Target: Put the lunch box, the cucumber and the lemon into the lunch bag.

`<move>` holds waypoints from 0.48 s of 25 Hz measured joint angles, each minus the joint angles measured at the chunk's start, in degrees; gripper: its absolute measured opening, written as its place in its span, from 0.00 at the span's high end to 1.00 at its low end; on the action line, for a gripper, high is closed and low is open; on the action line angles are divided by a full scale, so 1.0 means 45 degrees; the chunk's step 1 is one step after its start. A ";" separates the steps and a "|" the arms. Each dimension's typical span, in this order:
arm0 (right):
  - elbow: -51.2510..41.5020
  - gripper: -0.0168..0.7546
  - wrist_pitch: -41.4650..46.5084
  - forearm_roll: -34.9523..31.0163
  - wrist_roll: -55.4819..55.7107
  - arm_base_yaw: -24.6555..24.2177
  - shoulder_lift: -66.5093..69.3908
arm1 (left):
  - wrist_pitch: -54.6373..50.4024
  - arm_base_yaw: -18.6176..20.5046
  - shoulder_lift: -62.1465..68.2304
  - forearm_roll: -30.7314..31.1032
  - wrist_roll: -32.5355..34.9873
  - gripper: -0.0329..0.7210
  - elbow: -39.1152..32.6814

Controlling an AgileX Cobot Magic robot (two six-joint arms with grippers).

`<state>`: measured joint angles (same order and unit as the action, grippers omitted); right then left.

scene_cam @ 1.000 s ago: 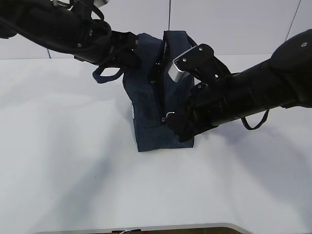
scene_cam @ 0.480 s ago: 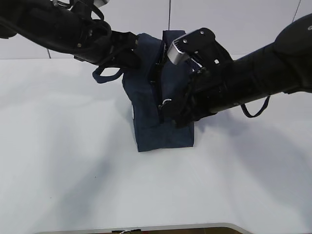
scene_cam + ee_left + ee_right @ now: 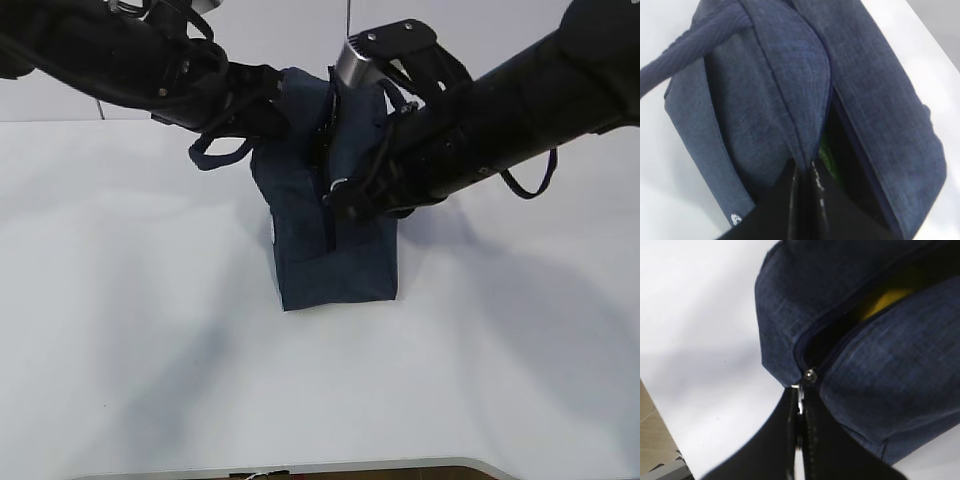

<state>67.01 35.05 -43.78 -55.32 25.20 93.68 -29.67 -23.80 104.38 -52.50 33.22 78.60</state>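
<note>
Lunch bag (image 3: 335, 250) stands upright mid-table (image 3: 130, 330), seam facing the exterior camera.

Left pincer (image 3: 805, 172): jaws pressed together, pinching a fold of the bag's fabric edge beside the opening. It holds the bag's top from the left side; one loop handle (image 3: 215, 152) hangs just under that arm.

Right pincer (image 3: 799, 405): jaws closed tight on the silver zipper pull (image 3: 809, 375), at the end of the still-gaping part of the opening. In the exterior view the pull sits about midway up the bag's near seam.

Contents: a yellow patch shows through the gap in the right wrist view, which I take for the lemon (image 3: 885, 302). A sliver of green shows in the left wrist view, probably the cucumber (image 3: 826, 155). Lunch box not visible in any view; nothing lies loose on the table, so I judge it is inside as well.

Step in hand, by my reading: loading is done, and I am on the closing of the zipper, with part of the opening still agape.

Next move calls for: draw the pull along the zipper track with the right pincer, keeping tension in line with the seam, while the left keeps the fabric taut so the teeth meet. Watch that the bag does not tip or lift off the table.
</note>
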 joint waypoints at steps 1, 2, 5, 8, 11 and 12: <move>0.0126 0.97 0.0155 0.0106 0.0142 0.0000 0.0000 | 0.0009 0.0000 0.0000 0.0000 0.0000 0.97 0.0000; 0.0267 0.97 0.0311 0.0206 0.0296 0.0000 0.0000 | 0.0032 0.0000 0.0000 0.0000 0.0000 0.97 0.0000; 0.0549 0.97 0.0622 0.0651 0.1164 0.0000 0.0000 | 0.0038 0.0000 0.0000 0.0000 0.0000 0.97 0.0000; 0.0757 0.97 0.0790 0.1279 0.2238 0.0000 0.0000 | 0.0038 0.0000 0.0000 0.0000 0.0000 0.97 0.0000; 0.0940 0.97 0.0925 0.1566 0.2906 0.0000 0.0000 | 0.0038 0.0000 0.0000 0.0000 0.0000 0.97 0.0000; 0.0998 0.97 0.1036 0.1625 0.3102 0.0000 0.0000 | 0.0058 0.0000 0.0000 0.0000 0.0000 0.97 0.0000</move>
<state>71.50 39.71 -36.46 -41.36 25.20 93.68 -29.41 -23.80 104.38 -52.50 33.22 78.60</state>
